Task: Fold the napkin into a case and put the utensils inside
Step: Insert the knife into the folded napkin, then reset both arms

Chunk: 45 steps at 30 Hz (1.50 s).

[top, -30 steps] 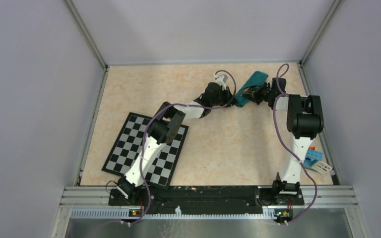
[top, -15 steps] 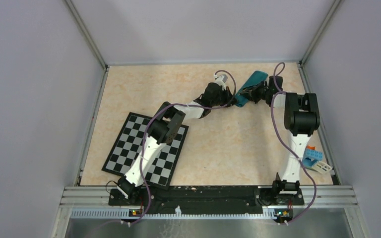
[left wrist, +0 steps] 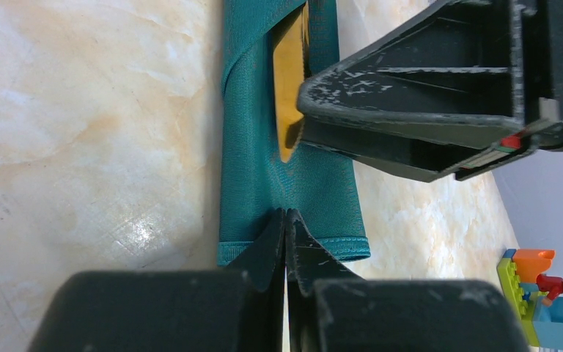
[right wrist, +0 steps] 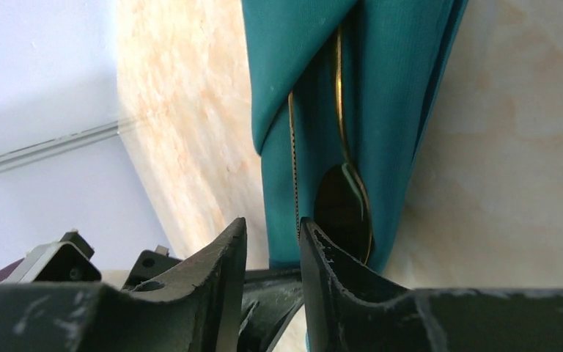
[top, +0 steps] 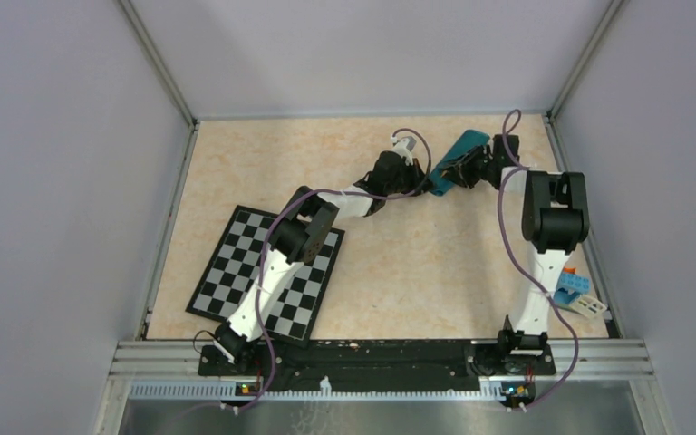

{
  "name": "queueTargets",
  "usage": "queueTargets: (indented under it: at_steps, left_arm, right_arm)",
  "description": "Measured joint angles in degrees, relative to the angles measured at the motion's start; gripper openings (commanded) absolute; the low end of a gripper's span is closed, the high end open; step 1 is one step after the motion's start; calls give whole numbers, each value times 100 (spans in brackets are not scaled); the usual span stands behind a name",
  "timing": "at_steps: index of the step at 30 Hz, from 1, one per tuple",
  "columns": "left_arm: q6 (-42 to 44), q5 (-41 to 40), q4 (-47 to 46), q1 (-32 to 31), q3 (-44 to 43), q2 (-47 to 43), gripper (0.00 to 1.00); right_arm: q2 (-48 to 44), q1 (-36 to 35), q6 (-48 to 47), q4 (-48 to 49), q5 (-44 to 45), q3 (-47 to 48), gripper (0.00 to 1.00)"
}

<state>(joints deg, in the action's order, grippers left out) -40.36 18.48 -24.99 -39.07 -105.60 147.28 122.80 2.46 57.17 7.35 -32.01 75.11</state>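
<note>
The teal napkin is folded into a narrow case at the far right of the table. It also shows in the left wrist view and the right wrist view. A yellowish-tan utensil shows in its open fold. A dark spoon and a thin serrated blade lie in the fold. My left gripper is shut, its tips resting on the case's near hemmed end. My right gripper is slightly open over the case's opening, beside the spoon, holding nothing. The two grippers face each other across the case.
A black-and-white checkerboard mat lies at the near left under the left arm. Blue, green and orange toy blocks sit at the near right edge and show in the left wrist view. Grey walls close in behind and right of the case.
My right gripper has opened slightly, and its arm swung a little. The left arm and the case have stayed put.
</note>
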Motion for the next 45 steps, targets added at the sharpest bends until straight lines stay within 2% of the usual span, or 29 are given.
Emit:
queueTargets:
  at_steps: [4, 7, 13, 17, 20, 23, 29, 32, 37, 38, 39, 40, 42, 45]
  left_arm:
    - [4, 4, -2, 0, 0, 0, 0]
    - [11, 9, 0, 0, 2, -2, 6]
    - [50, 15, -22, 0, 284, -197, 18]
    - [133, 83, 98, 2, 610, -494, 33]
    - [157, 168, 304, 0, 918, -896, 40]
    - [153, 302, 415, 2, 1178, -1399, 45]
    - [256, 525, 739, 79, 2151, -3158, 53]
    - [511, 520, 1147, 114, 2577, -4310, 60]
    - [949, 577, 1816, 151, 3038, -6443, 65]
    - [1049, 601, 1956, 151, 3088, -6889, 68]
    - [1152, 614, 2109, 151, 3110, -7344, 84]
    - [1237, 614, 2227, 151, 3110, -7700, 90]
    - [1460, 588, 2516, 151, 3062, -8400, 92]
    - [1759, 463, 3091, 151, 2612, -9047, 98]
  right_arm:
    - [-315, -7, -219, -531, 81, 2, 50]
    - [-654, -17, -555, -1038, 181, 2, 59]
    - [-1145, -44, -1373, -1926, 238, 426, 57]
    - [-1519, -144, -2074, -2601, 669, 538, 59]
    - [-2096, -481, -2675, -3276, 1224, 573, 59]
    - [-2824, -1128, -3217, -3762, 1685, 595, 60]
    - [-4782, -2317, -3729, -4227, 1971, 232, 61]
    - [-5794, -2374, -3748, -4474, 1834, 127, 64]
    - [-7355, -2367, -3641, -4859, 1714, 382, 69]
    - [-7563, -2367, -3622, -4951, 1725, 560, 70]
    - [-7737, -2367, -3609, -5029, 1759, 765, 71]
    - [-7849, -2367, -3604, -5049, 1794, 896, 73]
    - [-8135, -2367, -3595, -5099, 2009, 1268, 78]
    - [-8463, -2367, -3604, -5117, 2452, 1504, 80]
